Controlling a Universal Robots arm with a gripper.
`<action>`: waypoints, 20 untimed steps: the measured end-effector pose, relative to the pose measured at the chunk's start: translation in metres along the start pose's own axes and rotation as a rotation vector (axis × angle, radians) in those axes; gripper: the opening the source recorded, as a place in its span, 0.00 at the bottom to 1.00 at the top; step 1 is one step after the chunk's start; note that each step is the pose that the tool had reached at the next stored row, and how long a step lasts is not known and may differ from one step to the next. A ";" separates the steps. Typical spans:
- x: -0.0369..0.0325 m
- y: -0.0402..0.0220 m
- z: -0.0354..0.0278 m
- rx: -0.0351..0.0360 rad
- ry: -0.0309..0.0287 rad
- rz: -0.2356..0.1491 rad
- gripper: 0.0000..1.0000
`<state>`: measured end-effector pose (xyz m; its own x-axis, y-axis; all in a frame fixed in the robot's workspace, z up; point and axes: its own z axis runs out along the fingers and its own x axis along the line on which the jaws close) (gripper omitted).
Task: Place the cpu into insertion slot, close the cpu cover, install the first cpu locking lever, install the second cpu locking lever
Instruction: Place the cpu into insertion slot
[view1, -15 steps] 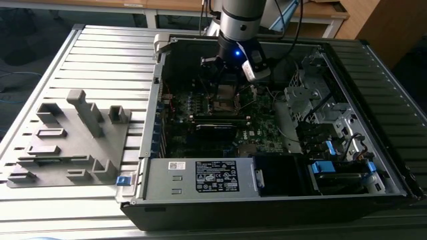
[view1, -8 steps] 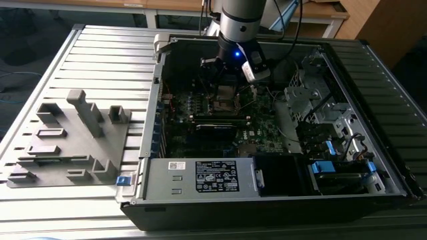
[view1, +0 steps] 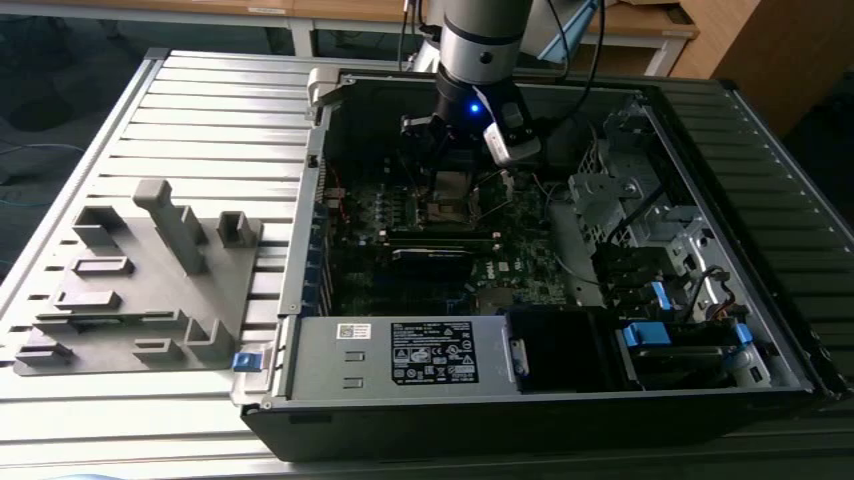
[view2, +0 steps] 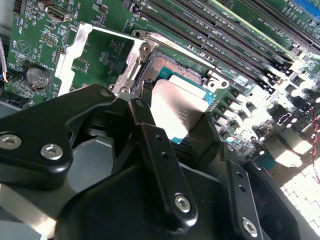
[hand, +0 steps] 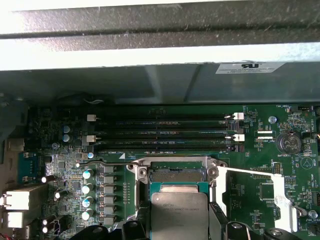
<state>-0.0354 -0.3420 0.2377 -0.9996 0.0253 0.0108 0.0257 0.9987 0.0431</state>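
One end effector (view2: 177, 110) clenches the cpu (view2: 172, 97) by opposite edges, directly over the open insertion slot (view2: 167, 67) and apparently not yet seated. The cpu cover (view2: 75, 47) lies flipped open just beside the slot.

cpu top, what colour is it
The cpu has a dull silver-grey metal top with a green rim, clearest in the first wrist view.

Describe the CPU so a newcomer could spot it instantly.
In the open computer case, look on the green motherboard beside the long memory slots. The cpu is the flat, dull-silver square in the gripper; the cpu cover beside it is only a hollow frame.
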 end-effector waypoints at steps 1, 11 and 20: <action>0.0000 0.0000 0.0000 0.0000 0.0000 0.000 0.54; 0.0000 -0.0001 0.0014 -0.0011 -0.0046 0.108 0.54; 0.0000 -0.0001 0.0034 -0.0030 -0.0117 0.271 0.54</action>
<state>-0.0354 -0.3420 0.2343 -0.9563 0.2921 0.0108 0.2923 0.9554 0.0432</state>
